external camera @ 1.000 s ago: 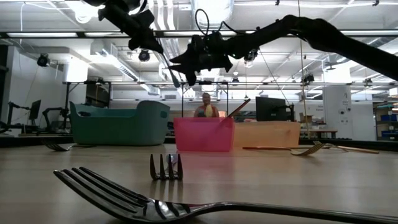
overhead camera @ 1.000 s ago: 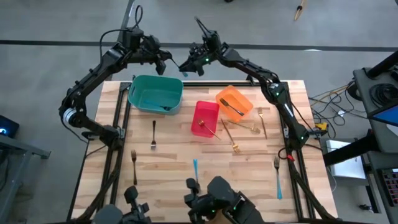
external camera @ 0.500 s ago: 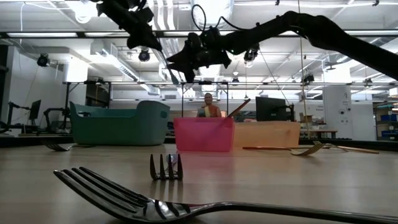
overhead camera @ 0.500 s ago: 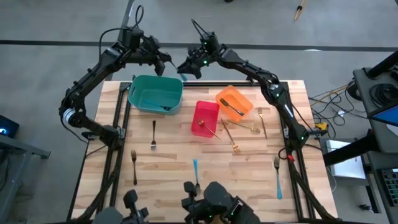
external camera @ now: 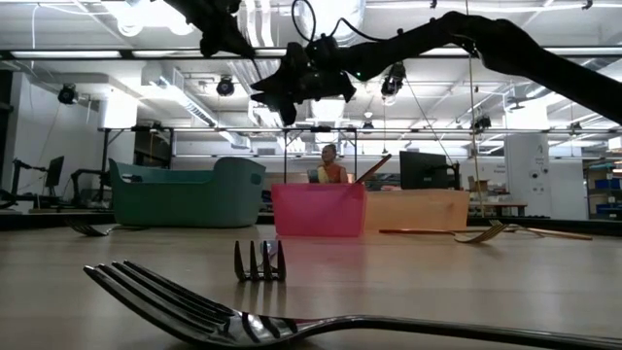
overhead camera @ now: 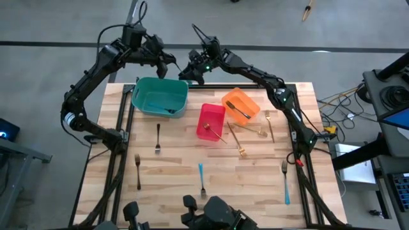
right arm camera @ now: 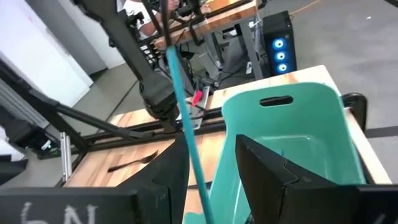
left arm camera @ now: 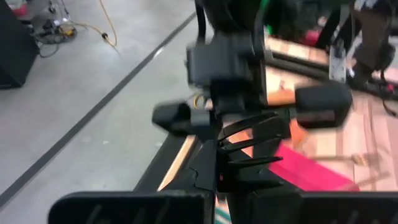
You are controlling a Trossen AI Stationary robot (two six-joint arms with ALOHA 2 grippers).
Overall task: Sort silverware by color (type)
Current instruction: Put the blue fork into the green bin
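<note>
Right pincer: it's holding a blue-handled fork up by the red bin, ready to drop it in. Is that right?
Not the red bin. The left pincer holds the blue-handled fork by the teal bin, as the right wrist view shows; in the high view it sits at that bin's far corner, well away from the red bin. The rest holds.

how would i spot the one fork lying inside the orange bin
Start at the far right part of the wooden table, where an orange plastic bin sits beside a red plastic bin. Inside the orange bin a single dark fork lies diagonally on its floor. The forks on the table beside it are gold; this one is dark.
</note>
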